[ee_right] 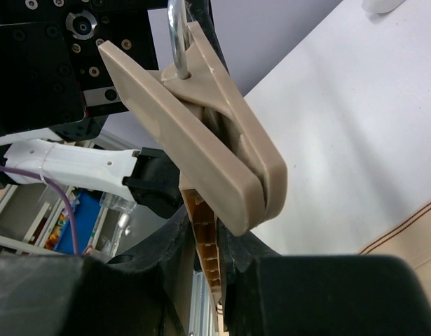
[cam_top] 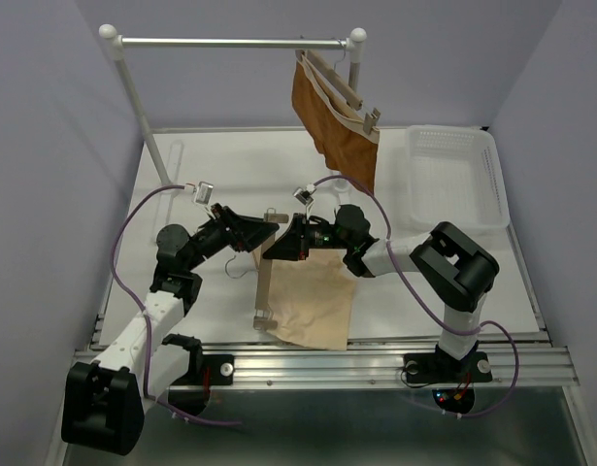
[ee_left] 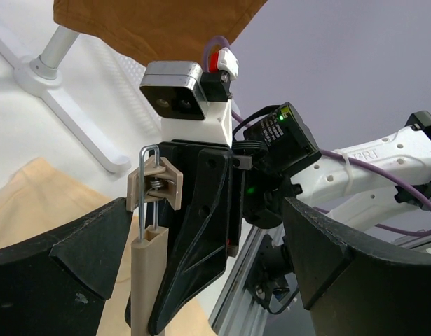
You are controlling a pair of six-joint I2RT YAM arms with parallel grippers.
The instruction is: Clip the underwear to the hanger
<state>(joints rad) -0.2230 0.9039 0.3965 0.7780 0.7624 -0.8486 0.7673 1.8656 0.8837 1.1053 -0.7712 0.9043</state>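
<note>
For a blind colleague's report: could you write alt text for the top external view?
Seen from above, the right gripper is shut on a wooden hanger that runs along one edge of beige underwear on a white table, with the open left gripper facing it. A rust-brown garment hangs on a rail behind.

The underwear (cam_top: 313,301), pale beige and slightly rumpled, lies flat by the near edge of the table (cam_top: 211,165), about midway along. The hanger (cam_top: 263,286), a slim light wooden bar, runs along its left side; its far clip (cam_top: 272,214) appears raised and closed.
</note>
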